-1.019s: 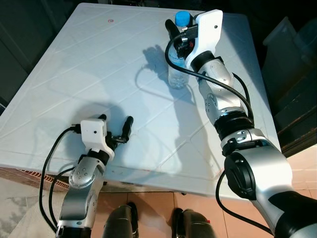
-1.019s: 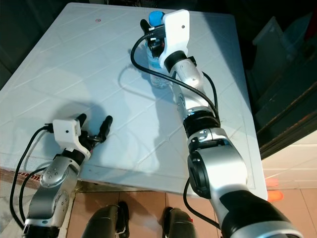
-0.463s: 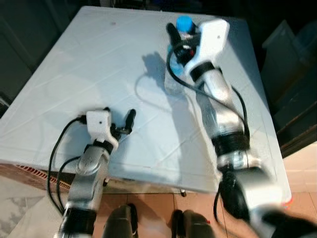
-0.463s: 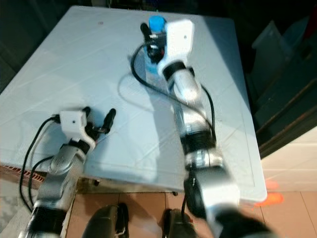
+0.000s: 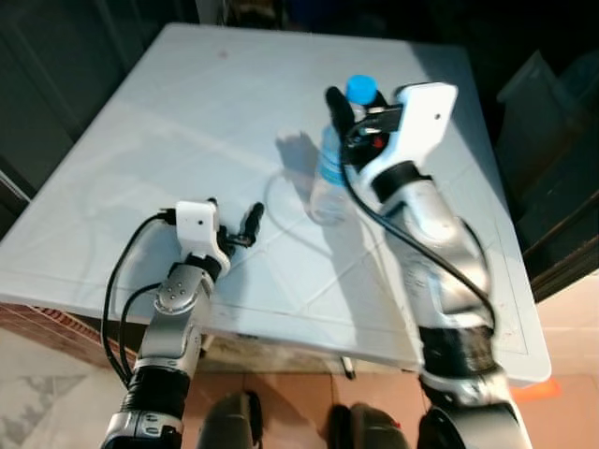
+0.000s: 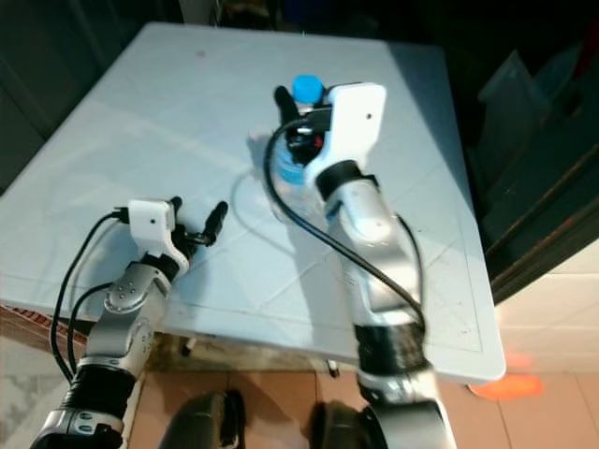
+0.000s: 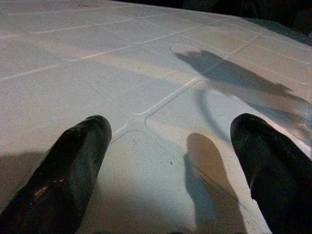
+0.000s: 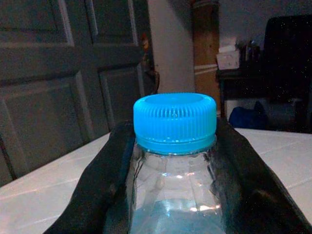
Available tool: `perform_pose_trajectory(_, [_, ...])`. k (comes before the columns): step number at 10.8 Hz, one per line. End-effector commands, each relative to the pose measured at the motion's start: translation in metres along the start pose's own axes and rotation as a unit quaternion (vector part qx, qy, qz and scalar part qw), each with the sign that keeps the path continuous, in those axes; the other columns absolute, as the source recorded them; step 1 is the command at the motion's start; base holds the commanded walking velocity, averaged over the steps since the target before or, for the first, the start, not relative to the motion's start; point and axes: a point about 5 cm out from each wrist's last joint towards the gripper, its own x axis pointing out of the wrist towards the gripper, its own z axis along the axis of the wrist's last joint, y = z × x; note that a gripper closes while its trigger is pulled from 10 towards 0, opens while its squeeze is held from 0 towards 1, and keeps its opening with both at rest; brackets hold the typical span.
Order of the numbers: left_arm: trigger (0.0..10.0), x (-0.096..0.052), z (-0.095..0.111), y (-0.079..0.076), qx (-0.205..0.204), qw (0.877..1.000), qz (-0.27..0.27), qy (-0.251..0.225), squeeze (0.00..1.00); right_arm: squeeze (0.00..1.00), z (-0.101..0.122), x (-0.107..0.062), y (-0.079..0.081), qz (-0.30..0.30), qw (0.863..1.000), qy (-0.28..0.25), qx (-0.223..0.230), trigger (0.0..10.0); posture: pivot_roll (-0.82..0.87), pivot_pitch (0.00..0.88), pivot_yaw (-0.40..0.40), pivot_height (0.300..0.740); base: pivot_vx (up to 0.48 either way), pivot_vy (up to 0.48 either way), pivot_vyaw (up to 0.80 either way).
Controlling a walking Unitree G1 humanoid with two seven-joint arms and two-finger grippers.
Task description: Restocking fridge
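Jaws on the right gripper [image 5: 348, 120] are clamped on the water bottle [image 5: 329, 176], gripping high, at the neck just under the blue cap [image 8: 174, 122]. The right wrist view shows a finger [image 8: 100, 180] pressed against each side of the clear neck, cap poking out above. A grip that high leaves the body hanging free below, which probably suits sliding it upright onto a fridge shelf, but it also lets the bottle swing.

Bottle is upright over the far right part of the white tabletop [image 5: 168, 131]. Base looks at or just off the surface; can't tell if it's touching. Its shadow falls just beside it on the tabletop.

Left gripper [image 5: 234, 224] sits low over the near left part of the tabletop, well apart from the bottle, jaws apart and holding nothing. Left wrist view confirms it: two fingertips [image 7: 63, 170] spread wide with bare surface between them. Reads as parked out of the way so the right arm has a clear path.

Dark panelled doors [image 8: 58, 73] sit behind the bottle in the right wrist view; no fridge identifiable from here. My read: pick is secured, transport to the fridge not yet done. Main risk is the bottle slipping or tilting in that neck grip while walking.
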Motion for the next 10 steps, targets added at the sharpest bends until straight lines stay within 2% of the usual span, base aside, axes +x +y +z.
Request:
perform_pose_trajectory(1, [10.0,0.003,0.003,0.001,0.015,1.000,-0.011,-0.002,0.00,0.00,0.010,-0.006,0.004,0.013,1.000,-0.006,-0.003,10.0,-0.03,0.002,0.042,0.740,0.000,0.000,0.00])
perform_pose_trajectory(3, [10.0,0.007,0.006,0.009,0.026,1.000,-0.008,-0.010,0.00,0.00,0.013,-0.030,-0.001,0.006,0.999,0.040,-0.005,10.0,-0.02,0.000,0.049,0.740,0.000,0.000,0.00])
perform_pose_trajectory(5, [10.0,0.005,0.003,0.010,0.030,0.999,-0.012,-0.007,0.00,0.00,-0.003,-0.046,0.000,0.010,0.995,0.094,0.017,10.0,-0.02,0.008,0.054,0.740,0.000,0.000,0.00])
perform_pose_trajectory(7, [10.0,0.002,0.000,0.010,0.035,0.999,-0.013,-0.002,0.00,0.00,-0.007,-0.053,0.003,0.017,0.993,0.115,0.016,10.0,-0.02,0.019,0.063,0.740,0.000,0.000,0.00])
perform_pose_trajectory(8, [10.0,0.000,-0.001,0.011,0.037,0.999,-0.013,0.001,0.00,0.97,-0.009,-0.056,0.007,0.028,0.992,0.123,0.011,10.0,-0.01,0.024,0.062,0.740,0.000,0.000,0.00])
perform_pose_trajectory(10, [10.0,-0.001,-0.001,0.014,0.038,0.999,-0.009,0.001,0.00,1.00,-0.009,-0.058,0.011,0.045,0.991,0.125,0.007,10.0,-0.01,0.031,0.059,0.740,0.000,0.000,0.00])
